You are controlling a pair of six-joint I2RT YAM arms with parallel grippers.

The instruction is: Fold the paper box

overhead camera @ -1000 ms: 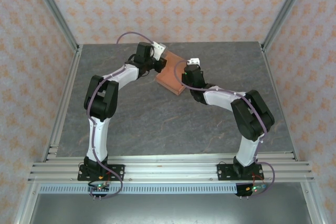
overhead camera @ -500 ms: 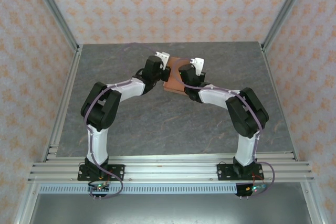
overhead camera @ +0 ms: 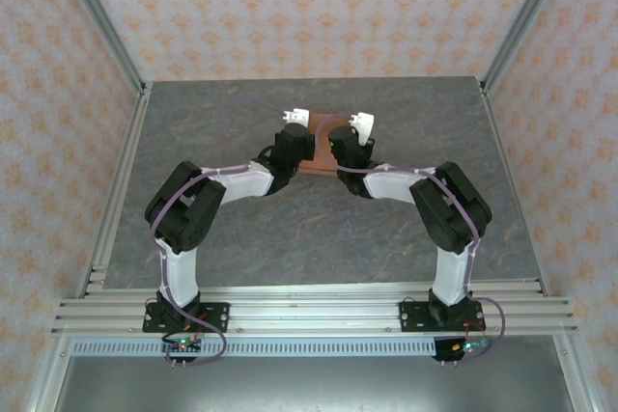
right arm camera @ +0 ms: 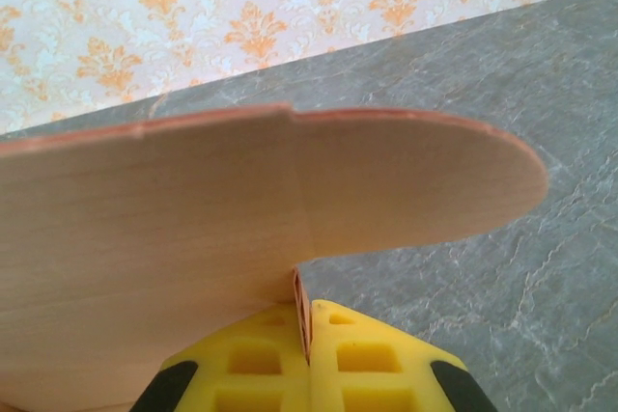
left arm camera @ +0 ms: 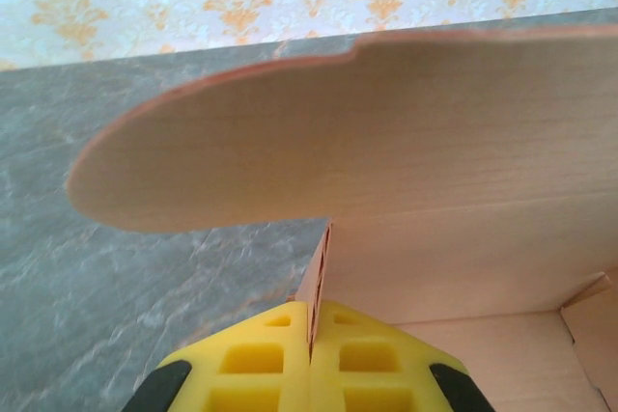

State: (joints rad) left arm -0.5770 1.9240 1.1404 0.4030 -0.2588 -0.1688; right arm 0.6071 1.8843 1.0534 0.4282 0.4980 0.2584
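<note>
The paper box point(overhead camera: 322, 142) is salmon-orange card, sitting at the back middle of the table between the two wrists. My left gripper point(left arm camera: 312, 335) is shut on the box's left side wall, whose edge runs between the yellow fingers point(left arm camera: 261, 364). A rounded flap point(left arm camera: 290, 142) stands up beyond it, with the box floor point(left arm camera: 502, 364) to the right. My right gripper point(right arm camera: 307, 335) is shut on the box's right side wall. Another rounded flap point(right arm camera: 319, 190) rises just past its yellow fingers point(right arm camera: 377, 364). From above, the left gripper point(overhead camera: 293, 132) and right gripper point(overhead camera: 346, 134) flank the box.
The grey marbled table point(overhead camera: 290, 229) stretches toward the arm bases. Patterned walls point(overhead camera: 309, 7) with metal posts close in the back and both sides. An aluminium rail point(overhead camera: 309, 311) runs along the near edge.
Both wrists have swung inward and slightly nearer, turning the box from a diagonal lie to square between them. The right arm's elbow has folded closer to the middle.
</note>
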